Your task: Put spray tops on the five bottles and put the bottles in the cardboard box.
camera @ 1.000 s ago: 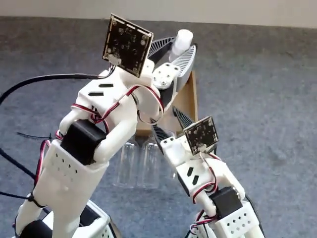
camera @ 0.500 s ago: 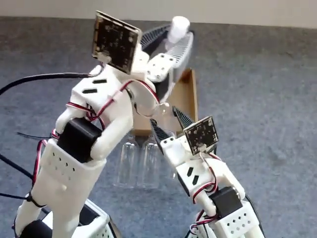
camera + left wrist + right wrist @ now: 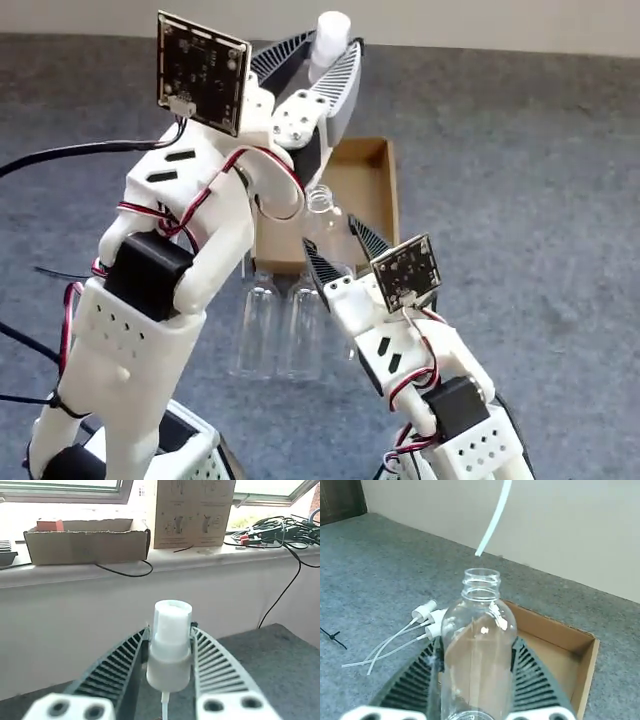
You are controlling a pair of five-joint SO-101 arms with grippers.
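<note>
Left hand rose, gripping spray top | tube near bottle clasped in right hand

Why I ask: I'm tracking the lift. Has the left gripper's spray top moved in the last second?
Yes. In the high view the spray top has moved up and leftward, away from the cardboard box.

No readable text.
Cardboard sheet on the windowsill carries printed diagrams, too small to read; circuit boards on the arms show no legible markings.
</note>
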